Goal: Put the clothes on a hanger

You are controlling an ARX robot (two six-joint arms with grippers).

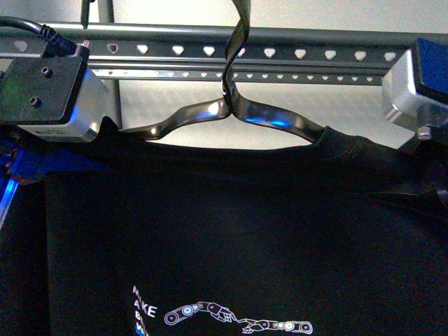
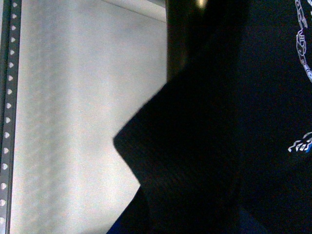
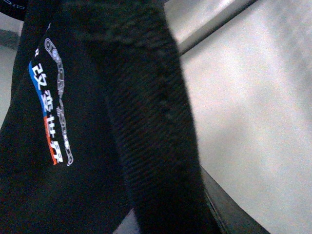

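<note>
Beneath the heart-punched top rail of the grey metal clothes rack, a black T-shirt with a white robot-arms graphic is draped on a glossy dark coat hanger.
The shirt's shoulders are flanked by the left arm's silver wrist block and the right arm's silver wrist block. The left gripper and right gripper are hidden by cloth, so their opening cannot be told.

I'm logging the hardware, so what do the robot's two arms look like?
The left arm ends in a boxy silver-grey housing with dark screw holes. A black cable is plugged in at its top, and there are blue parts below. The right arm shows a rounded silver housing with a dark blue panel. No fingers are visible.
</note>
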